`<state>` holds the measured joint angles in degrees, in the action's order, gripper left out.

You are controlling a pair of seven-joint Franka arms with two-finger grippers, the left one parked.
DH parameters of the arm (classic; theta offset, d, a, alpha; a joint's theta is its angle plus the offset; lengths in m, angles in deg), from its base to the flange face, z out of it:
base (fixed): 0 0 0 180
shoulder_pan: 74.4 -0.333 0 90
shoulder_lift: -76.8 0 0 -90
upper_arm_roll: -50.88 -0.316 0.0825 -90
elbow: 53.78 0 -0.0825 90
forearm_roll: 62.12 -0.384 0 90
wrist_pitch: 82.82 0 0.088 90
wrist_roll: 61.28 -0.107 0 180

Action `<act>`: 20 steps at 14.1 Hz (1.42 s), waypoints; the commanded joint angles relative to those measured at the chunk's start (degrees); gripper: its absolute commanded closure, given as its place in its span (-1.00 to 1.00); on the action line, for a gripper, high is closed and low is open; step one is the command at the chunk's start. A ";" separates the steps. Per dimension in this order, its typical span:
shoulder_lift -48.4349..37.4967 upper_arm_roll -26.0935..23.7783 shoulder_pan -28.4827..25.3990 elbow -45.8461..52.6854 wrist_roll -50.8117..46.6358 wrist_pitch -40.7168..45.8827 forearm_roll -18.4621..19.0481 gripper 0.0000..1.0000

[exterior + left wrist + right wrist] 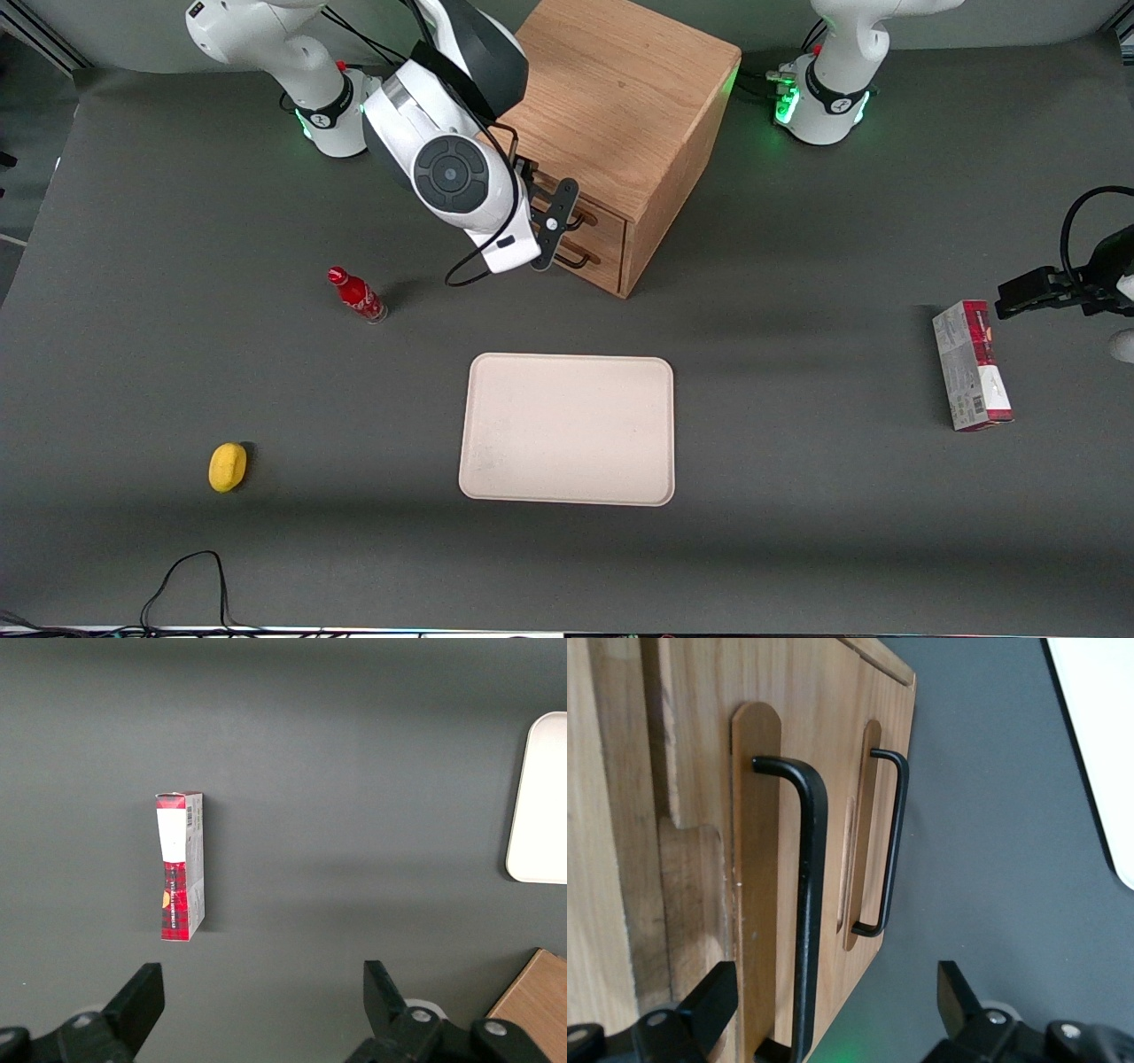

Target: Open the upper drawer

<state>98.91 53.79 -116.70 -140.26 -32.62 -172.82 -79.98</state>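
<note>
the oak cabinet stands near the table edge farthest from the front camera, about midway along it, its drawer fronts turned at an angle toward the working arm's end. the upper drawer looks closed, flush with the bottom drawer below it. the gripper hangs right in front of the upper drawer, above its dark bar handle, presumably to straddle it. in the right wrist view its fingers are spread wide and hold nothing; the handle lies beyond their tips, nearer one finger, so the bar is not yet bracketed. the lower handle lies clear of the gripper. a beige tray sits nearer the front camera, outside the path a pull would likely take.
</note>
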 commanded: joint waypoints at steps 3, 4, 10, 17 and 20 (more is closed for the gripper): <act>0.30 0.52 -0.69 -0.17 1.39 -0.97 -0.34 -1.00; 0.39 0.60 -0.77 -0.26 1.39 -1.15 -0.33 -1.00; 0.92 0.60 -2.44 -2.63 2.18 -3.43 0.45 -1.00; 1.01 0.60 -2.80 -4.83 3.94 -6.33 1.24 -1.00; 0.92 0.60 -2.71 -4.57 3.94 -7.29 2.04 -1.00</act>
<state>99.88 54.00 -117.73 -143.36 -29.44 -178.05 -78.80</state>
